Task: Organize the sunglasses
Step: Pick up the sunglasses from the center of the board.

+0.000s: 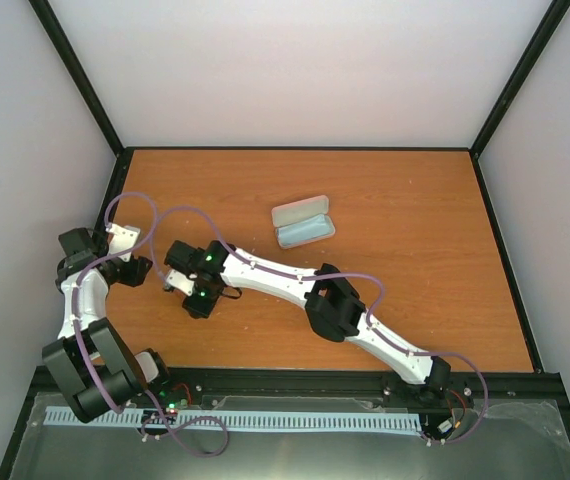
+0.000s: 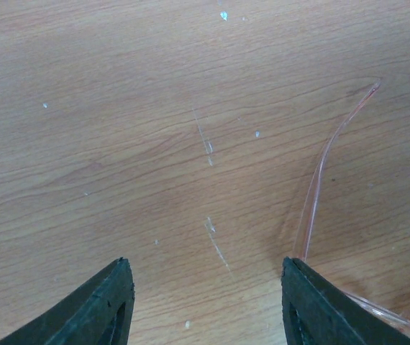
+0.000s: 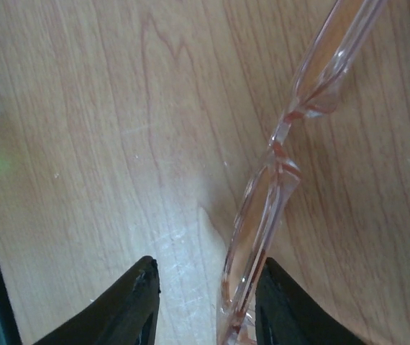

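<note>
The sunglasses (image 3: 273,183), see-through amber, lie on the wooden table. In the right wrist view the front frame runs between my right gripper's (image 3: 206,302) fingers and touches the right finger; the left finger stands apart from it, so the jaws are open. In the left wrist view one thin temple arm (image 2: 319,172) curves past the right finger of my open, empty left gripper (image 2: 205,302). In the top view both grippers, left (image 1: 158,277) and right (image 1: 198,298), meet at the table's left, and the sunglasses are hidden under them.
The case (image 1: 302,222) lies open at mid-table, its pale blue inside up, to the right of and beyond the grippers. The right arm (image 1: 335,305) stretches diagonally across the front of the table. Walls enclose the table (image 1: 415,260) on three sides.
</note>
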You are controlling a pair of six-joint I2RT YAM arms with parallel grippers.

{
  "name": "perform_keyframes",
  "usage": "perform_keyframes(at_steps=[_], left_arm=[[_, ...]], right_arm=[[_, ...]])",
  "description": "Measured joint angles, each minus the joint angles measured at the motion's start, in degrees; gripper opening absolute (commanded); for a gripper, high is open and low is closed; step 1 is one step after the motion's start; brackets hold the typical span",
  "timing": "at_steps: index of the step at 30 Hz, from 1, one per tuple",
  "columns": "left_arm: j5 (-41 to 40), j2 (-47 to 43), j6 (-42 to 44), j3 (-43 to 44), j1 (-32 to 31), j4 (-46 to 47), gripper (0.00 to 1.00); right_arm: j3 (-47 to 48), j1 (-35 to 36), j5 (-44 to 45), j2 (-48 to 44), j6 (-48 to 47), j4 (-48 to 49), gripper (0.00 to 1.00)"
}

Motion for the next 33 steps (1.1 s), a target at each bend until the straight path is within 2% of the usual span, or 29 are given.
perform_keyframes(at_steps=[13,20,33], left_arm=[[2.7,-0.5,1.6,0.0,0.0,-0.6,0.56],[5.4,-0.6,4.4,0.0,0.1,-1.5,0.55],[9.1,-0.4,8.3,0.2,0.1,-3.1,0.53]], right_arm=[[-2.8,-0.1,3.6,0.0,-0.3,0.5,0.14],[-13.4,-1.1,6.0,-5.6,-1.6,2.1,0.03],[-31.3,-4.0,11.7,-18.0,-4.6,2.1,0.05]])
